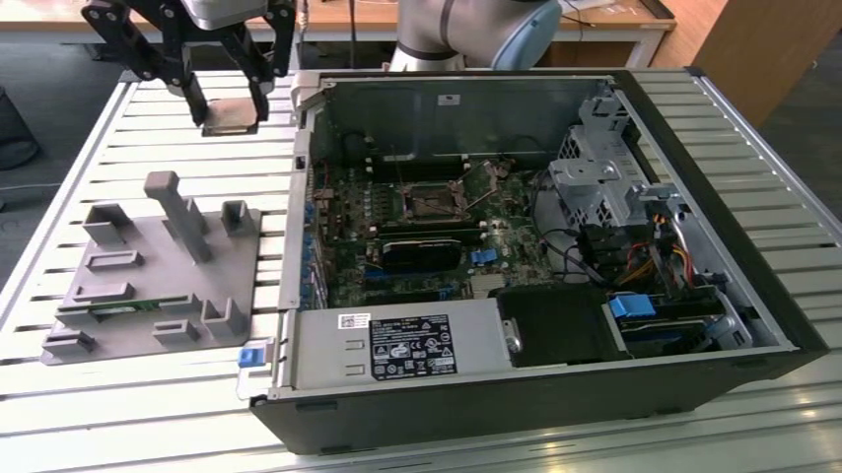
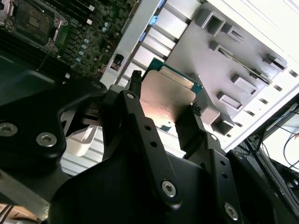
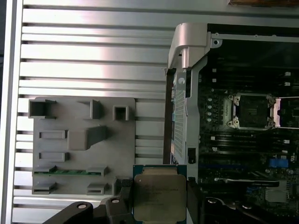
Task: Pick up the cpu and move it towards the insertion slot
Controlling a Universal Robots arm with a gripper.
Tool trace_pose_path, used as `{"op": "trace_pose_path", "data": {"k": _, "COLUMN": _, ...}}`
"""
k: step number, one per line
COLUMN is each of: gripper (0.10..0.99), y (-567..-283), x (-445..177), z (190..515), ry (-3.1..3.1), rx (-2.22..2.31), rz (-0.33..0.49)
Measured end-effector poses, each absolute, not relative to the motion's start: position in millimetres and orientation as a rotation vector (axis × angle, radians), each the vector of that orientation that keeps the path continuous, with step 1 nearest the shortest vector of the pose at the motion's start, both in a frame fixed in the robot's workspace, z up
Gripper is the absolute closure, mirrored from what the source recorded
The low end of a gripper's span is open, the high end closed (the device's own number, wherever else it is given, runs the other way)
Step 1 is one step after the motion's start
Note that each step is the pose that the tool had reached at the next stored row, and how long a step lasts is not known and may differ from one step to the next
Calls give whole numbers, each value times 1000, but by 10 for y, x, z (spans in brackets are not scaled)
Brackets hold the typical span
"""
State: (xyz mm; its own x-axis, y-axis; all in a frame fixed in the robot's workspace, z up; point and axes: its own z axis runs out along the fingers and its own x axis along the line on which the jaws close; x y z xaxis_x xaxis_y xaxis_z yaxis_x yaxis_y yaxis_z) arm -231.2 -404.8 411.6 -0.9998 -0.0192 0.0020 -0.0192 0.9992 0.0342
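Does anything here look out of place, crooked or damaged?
Nothing stands out. The gripper holds the cpu flat between its fingers, above the slatted table beside the open computer case. The insertion slot sits open on the motherboard, with no visible damage.

The cpu [image 3: 159,196] is topped with brushed silver metal, faintly glossy, and edged by a thin green rim. The end effector [image 2: 163,114] is made of matt black metal, fastened with shiny steel bolts. The worktop [image 1: 118,128] is formed of ribbed, satin aluminium slats. The fixture [image 1: 145,276] is seen as matt grey plastic. The slot [image 3: 252,111] is framed in silvery metal.
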Motion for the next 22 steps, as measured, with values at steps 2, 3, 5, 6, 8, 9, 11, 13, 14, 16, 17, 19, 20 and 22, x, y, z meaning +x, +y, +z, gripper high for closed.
{"op": "trace_pose_path", "data": {"k": 2, "gripper": 545, "y": -4048, "x": -2274, "z": 4116, "ry": -3139, "rx": 30, "rz": -53}}
{"op": "trace_pose_path", "data": {"k": 3, "gripper": 545, "y": -4048, "x": -2256, "z": 4116, "ry": -3139, "rx": 30, "rz": -53}}
{"op": "trace_pose_path", "data": {"k": 5, "gripper": 545, "y": -4048, "x": -2222, "z": 4116, "ry": -3139, "rx": 30, "rz": -54}}
{"op": "trace_pose_path", "data": {"k": 6, "gripper": 545, "y": -4048, "x": -2205, "z": 4116, "ry": -3139, "rx": 30, "rz": -54}}
{"op": "trace_pose_path", "data": {"k": 8, "gripper": 545, "y": -4048, "x": -2169, "z": 4116, "ry": -3139, "rx": 30, "rz": -54}}
{"op": "trace_pose_path", "data": {"k": 9, "gripper": 545, "y": -4049, "x": -2154, "z": 4116, "ry": -3139, "rx": 30, "rz": -53}}
{"op": "trace_pose_path", "data": {"k": 11, "gripper": 545, "y": -4049, "x": -2123, "z": 4116, "ry": -3139, "rx": 30, "rz": -54}}
{"op": "trace_pose_path", "data": {"k": 13, "gripper": 545, "y": -4049, "x": -2090, "z": 4116, "ry": -3139, "rx": 30, "rz": -53}}
{"op": "trace_pose_path", "data": {"k": 14, "gripper": 545, "y": -4049, "x": -2071, "z": 4116, "ry": -3139, "rx": 30, "rz": -54}}
{"op": "trace_pose_path", "data": {"k": 16, "gripper": 545, "y": -4048, "x": -2026, "z": 4116, "ry": -3139, "rx": 30, "rz": -53}}
{"op": "trace_pose_path", "data": {"k": 17, "gripper": 545, "y": -4048, "x": -2006, "z": 4116, "ry": -3139, "rx": 30, "rz": -53}}
{"op": "trace_pose_path", "data": {"k": 19, "gripper": 545, "y": -4048, "x": -1964, "z": 4116, "ry": -3139, "rx": 30, "rz": -53}}
{"op": "trace_pose_path", "data": {"k": 20, "gripper": 545, "y": -4048, "x": -1944, "z": 4116, "ry": -3139, "rx": 30, "rz": -53}}
{"op": "trace_pose_path", "data": {"k": 22, "gripper": 545, "y": -4048, "x": -1904, "z": 4116, "ry": -3139, "rx": 30, "rz": -54}}
